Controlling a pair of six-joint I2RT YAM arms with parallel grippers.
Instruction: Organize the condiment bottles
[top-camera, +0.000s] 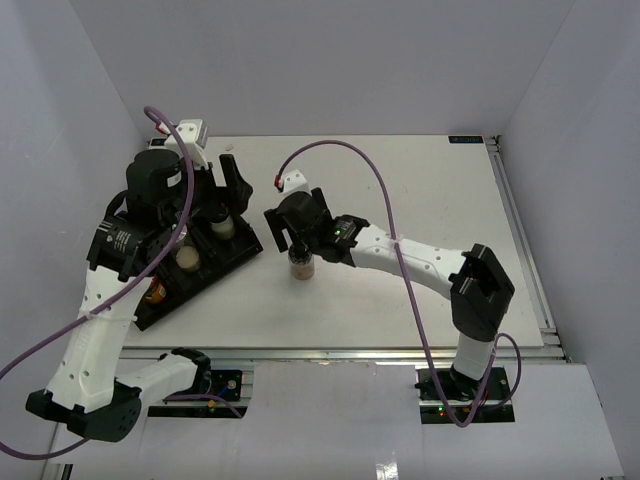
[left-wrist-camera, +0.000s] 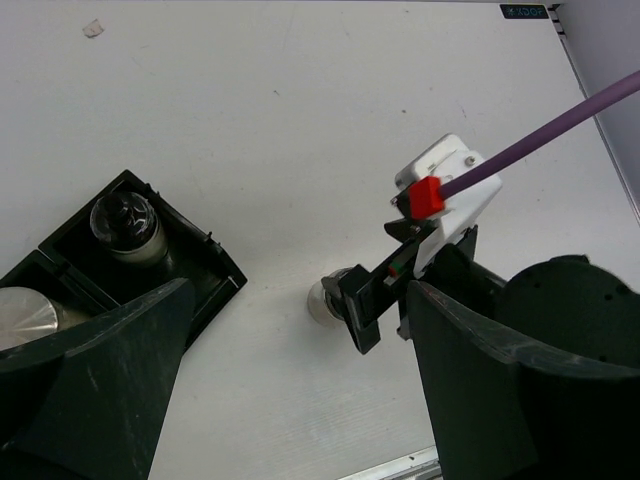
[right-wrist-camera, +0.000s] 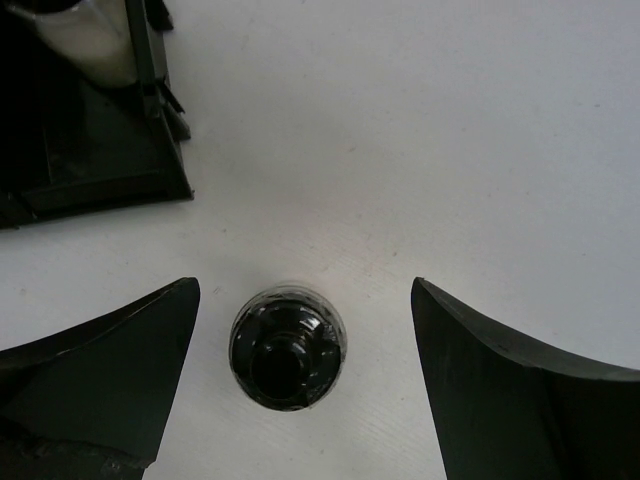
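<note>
**Q:** What sits closest to you?

**A:** The near end of the black tray (top-camera: 165, 308), on your left. An orange-brown jar (top-camera: 155, 292) stands in it, half hidden behind your left arm.

**Q:** Where is the jar outside the tray?

**A:** The black-capped jar (right-wrist-camera: 287, 345) stands upright on the white counter (top-camera: 420, 190), just right of the tray's corner and apart from it. Your right pincer (right-wrist-camera: 305, 285) hangs straight above it. Its fingers are spread wide, one on each side of the cap, with bare counter showing between each finger and the jar. Nothing is gripped.

**Q:** And farther along the tray?

**A:** The silver-capped jar (left-wrist-camera: 25, 315) stands in the next compartment. Beyond it, another black-capped jar (left-wrist-camera: 127, 225), with pale contents, stands in the far end compartment. Both are upright.

**Q:** Your left pincer?

**A:** The left pincer (left-wrist-camera: 300, 288) is up over the tray's far end. Its fingers are fully apart and hold nothing. From its camera you look down on the tray at left and the right pincer over its jar.

**Q:** Anything past that?

**A:** A small pale scrap (left-wrist-camera: 92, 28) lies near the counter's far edge.
</note>
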